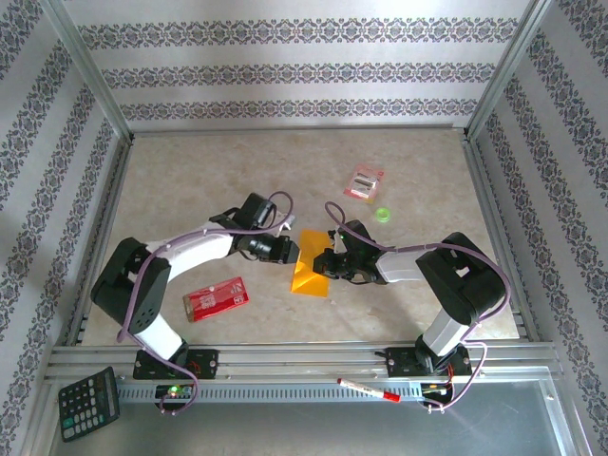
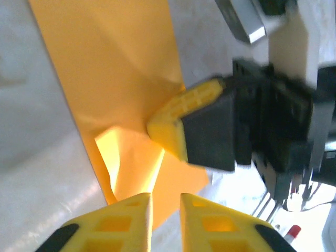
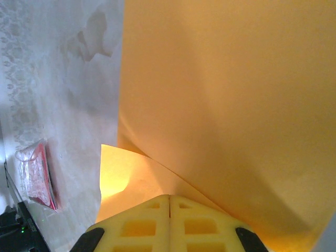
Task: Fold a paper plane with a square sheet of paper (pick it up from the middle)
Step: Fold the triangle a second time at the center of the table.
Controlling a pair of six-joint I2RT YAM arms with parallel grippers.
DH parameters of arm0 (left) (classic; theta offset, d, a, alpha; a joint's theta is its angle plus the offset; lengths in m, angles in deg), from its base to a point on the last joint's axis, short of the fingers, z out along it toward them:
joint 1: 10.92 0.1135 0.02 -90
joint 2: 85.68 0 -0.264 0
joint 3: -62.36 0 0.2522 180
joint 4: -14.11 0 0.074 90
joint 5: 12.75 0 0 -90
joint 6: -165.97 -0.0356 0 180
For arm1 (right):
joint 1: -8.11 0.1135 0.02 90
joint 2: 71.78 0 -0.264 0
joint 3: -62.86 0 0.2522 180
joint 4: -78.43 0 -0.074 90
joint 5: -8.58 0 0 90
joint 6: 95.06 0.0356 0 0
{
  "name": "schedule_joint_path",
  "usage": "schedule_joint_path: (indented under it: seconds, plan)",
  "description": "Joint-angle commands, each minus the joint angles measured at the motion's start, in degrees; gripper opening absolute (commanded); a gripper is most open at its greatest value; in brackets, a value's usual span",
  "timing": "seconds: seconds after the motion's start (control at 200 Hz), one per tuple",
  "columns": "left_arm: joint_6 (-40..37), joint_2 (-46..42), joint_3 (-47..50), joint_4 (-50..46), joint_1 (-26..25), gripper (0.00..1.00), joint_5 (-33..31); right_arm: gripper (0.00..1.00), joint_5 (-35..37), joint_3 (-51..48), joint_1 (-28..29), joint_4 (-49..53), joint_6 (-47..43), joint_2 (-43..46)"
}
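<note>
Orange-yellow thin paper, the square sheet of paper (image 1: 310, 275), lies on the beige tabletop (image 1: 190, 180) midway between the two arms. From above it reads as a narrow strip, so I judge it already doubled over once. My right hand (image 3: 169, 198) is closed tight on one edge of it. The left wrist view shows that same right hand (image 2: 157, 128) pinching the sheet where a paler flap lifts off the surface. My left hand (image 2: 165, 197) sits just beside that pinch, its jaws a narrow gap apart and gripping nothing that I can make out.

I take this to be an early fold, well short of a dart. Next I would want the left hand on the loose flap while the right anchors, laying the edges even before pressing a crease. Thin paper will buckle if I pull it sideways.
</note>
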Motion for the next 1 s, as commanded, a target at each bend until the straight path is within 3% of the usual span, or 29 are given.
schedule_joint_path:
  seconds: [0.0, 0.17, 0.52, 0.829, 0.999]
  plan:
    - [4.55, -0.68, 3.90, 2.61, -3.91, 0.12, 4.39, 0.00, 3.04, -1.82, -0.45, 7.08, -0.70, -1.47]
    - [5.55, 1.95, 4.43, 3.90, -6.84, 0.00, 4.68, 0.00, 3.17, -1.80, -0.53, 7.18, -1.08, -1.55]
    - [2.33, 6.96, 2.72, 2.37, -5.01, 0.00, 1.64, 0.00, 3.25, -2.05, -0.62, 7.20, -1.12, -1.29]
    - [2.49, 10.85, 3.79, 5.18, -3.33, 0.00, 3.21, 0.00, 3.25, -2.16, -0.62, 7.28, -1.17, -1.20]
    - [4.68, 8.41, 4.22, 7.14, -3.32, 0.00, 5.66, 0.00, 3.25, -2.16, -0.63, 7.54, -1.18, -1.03]
